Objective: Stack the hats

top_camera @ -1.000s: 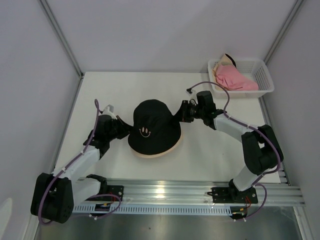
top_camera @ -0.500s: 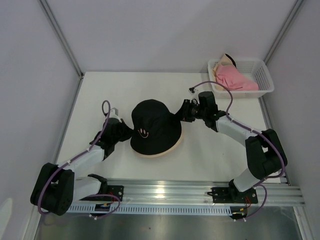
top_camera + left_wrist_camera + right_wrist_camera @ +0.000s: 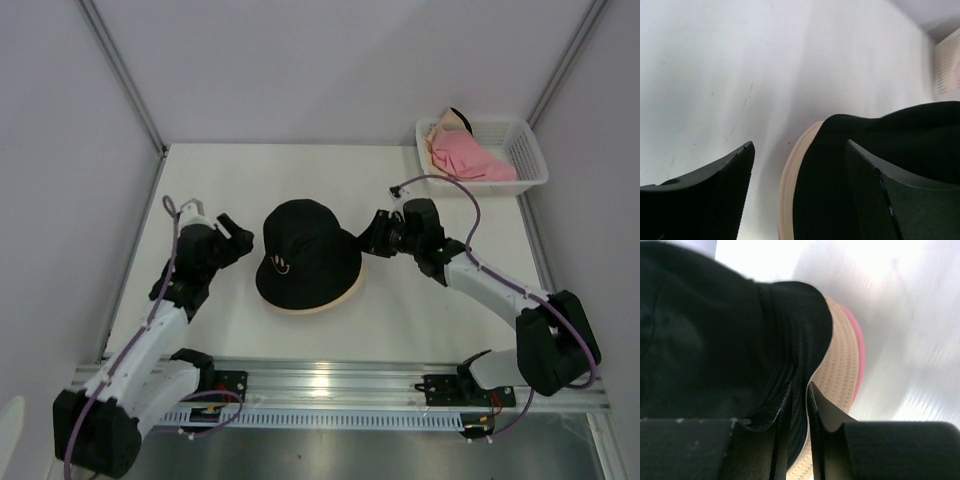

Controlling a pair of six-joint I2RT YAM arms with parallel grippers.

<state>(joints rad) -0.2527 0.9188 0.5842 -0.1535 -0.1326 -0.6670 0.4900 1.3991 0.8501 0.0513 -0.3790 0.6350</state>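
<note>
From above, the black hat (image 3: 307,262) sits in the middle of the tabletop (image 3: 420,310), its small yellow smiley facing the near edge. It lies on top of a peach hat (image 3: 342,296), of which only the brim shows. The left pincer (image 3: 238,238) is spread wide just beside the black hat's left side, not touching it. The right pincer (image 3: 374,232) is at the brim's right edge. At the far right corner a white basket (image 3: 530,160) holds a pink hat (image 3: 470,158).

In the left wrist view, the left pincer (image 3: 800,145) gapes over bare tabletop (image 3: 715,75), with the peach hat (image 3: 789,185) and the black hat (image 3: 900,135) ahead of it.

In the right wrist view, the right pincer (image 3: 798,387) is pressed nearly together, pinching the black hat (image 3: 700,340) at its brim. The peach hat (image 3: 840,375) lies beneath, and a pink edge (image 3: 860,360) shows under that.
</note>
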